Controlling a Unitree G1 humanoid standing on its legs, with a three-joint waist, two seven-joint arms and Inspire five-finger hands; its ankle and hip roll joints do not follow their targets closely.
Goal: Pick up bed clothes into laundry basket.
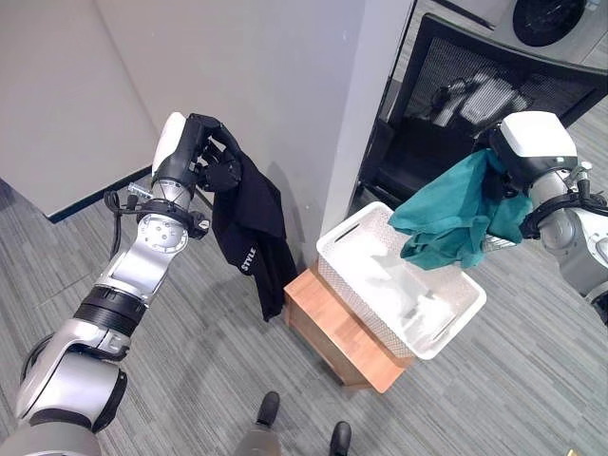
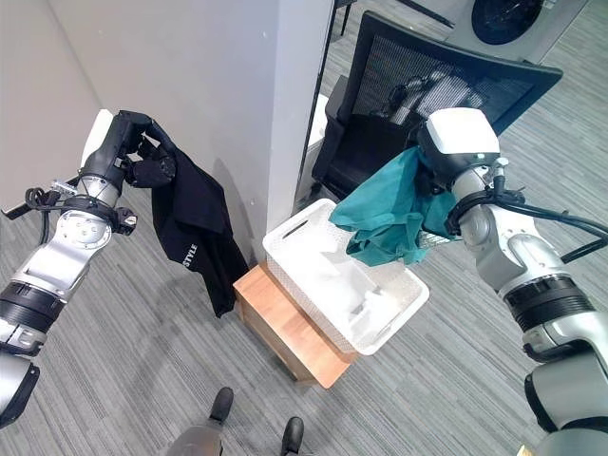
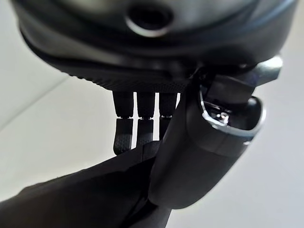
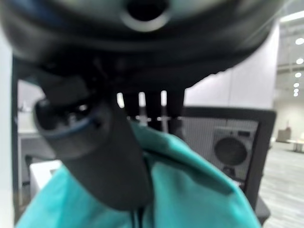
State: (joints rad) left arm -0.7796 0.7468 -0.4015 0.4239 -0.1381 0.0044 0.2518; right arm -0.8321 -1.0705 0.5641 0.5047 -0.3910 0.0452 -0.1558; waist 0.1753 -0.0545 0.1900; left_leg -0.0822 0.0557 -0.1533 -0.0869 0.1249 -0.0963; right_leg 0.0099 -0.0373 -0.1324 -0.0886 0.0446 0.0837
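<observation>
Teal garment (image 1: 454,217) hangs pinched in our right hand (image 1: 518,157) over the white laundry basket (image 1: 446,328); our left hand (image 1: 204,152) grips a black garment (image 1: 252,223) beside it. We judge releasing the teal comes next.

black garment (image 1: 252,223) with white lettering | teal garment (image 1: 454,214) | white basket (image 1: 353,237) | brown wooden stand (image 1: 334,328) | grey striped carpet (image 1: 209,370)

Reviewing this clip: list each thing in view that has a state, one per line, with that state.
Left hand: shut on black garment, raised.
Black garment: hanging in the air beside the basket.
Right hand: shut on teal garment.
Teal garment: hanging over the basket's far end.
Basket: upright on wooden stand, empty.
</observation>
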